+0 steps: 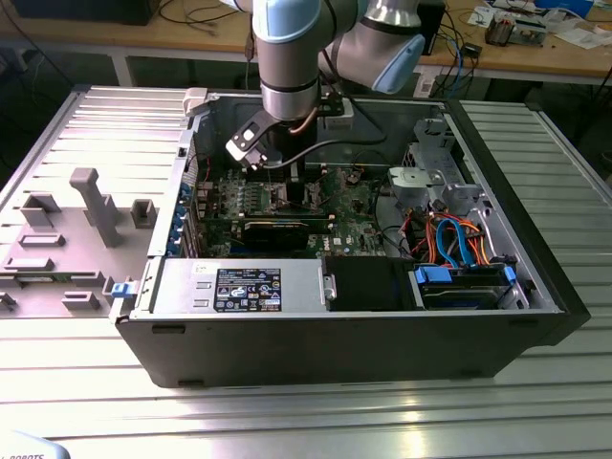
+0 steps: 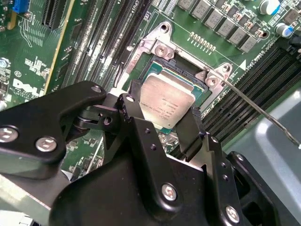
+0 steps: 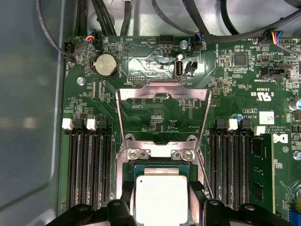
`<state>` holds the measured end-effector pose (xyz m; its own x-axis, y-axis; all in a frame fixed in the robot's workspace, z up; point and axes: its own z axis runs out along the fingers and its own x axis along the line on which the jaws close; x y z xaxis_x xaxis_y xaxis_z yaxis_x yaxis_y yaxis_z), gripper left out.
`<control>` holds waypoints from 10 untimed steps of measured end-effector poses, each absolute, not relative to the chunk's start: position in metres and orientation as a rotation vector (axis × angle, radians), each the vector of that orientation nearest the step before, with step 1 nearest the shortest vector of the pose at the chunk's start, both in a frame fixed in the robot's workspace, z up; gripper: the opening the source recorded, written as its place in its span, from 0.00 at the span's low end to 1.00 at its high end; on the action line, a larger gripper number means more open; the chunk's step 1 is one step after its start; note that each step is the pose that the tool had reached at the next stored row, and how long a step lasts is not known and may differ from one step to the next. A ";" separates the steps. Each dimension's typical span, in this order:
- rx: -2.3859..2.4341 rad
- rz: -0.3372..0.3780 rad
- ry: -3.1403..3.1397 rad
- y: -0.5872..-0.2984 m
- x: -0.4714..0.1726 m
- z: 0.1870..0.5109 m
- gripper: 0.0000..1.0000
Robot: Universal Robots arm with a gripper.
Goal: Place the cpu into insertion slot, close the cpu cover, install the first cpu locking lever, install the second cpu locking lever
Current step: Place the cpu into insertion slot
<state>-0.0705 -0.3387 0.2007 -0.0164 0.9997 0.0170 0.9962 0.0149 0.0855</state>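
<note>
The claw (image 2: 162,112) pinches the cpu (image 2: 165,100) by 2 opposite edges, right at the insertion slot (image 2: 187,75); whether it is fully seated, I cannot tell. The cpu cover (image 3: 160,90) stands swung open, so closing it and both levers remain.

Small white print covers the board (image 3: 155,125) in the first wrist view, with one white sticker (image 3: 265,116). Faint engraving marks the cpu (image 2: 167,106). A black label (image 1: 248,288) tops the grey box (image 1: 182,282).
</note>
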 end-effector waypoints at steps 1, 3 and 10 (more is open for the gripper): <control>2.172 0.113 2.200 -0.339 -0.070 0.200 0.54; 2.176 0.113 2.196 -0.339 -0.070 0.199 0.54; 2.177 0.113 2.194 -0.339 -0.070 0.198 0.54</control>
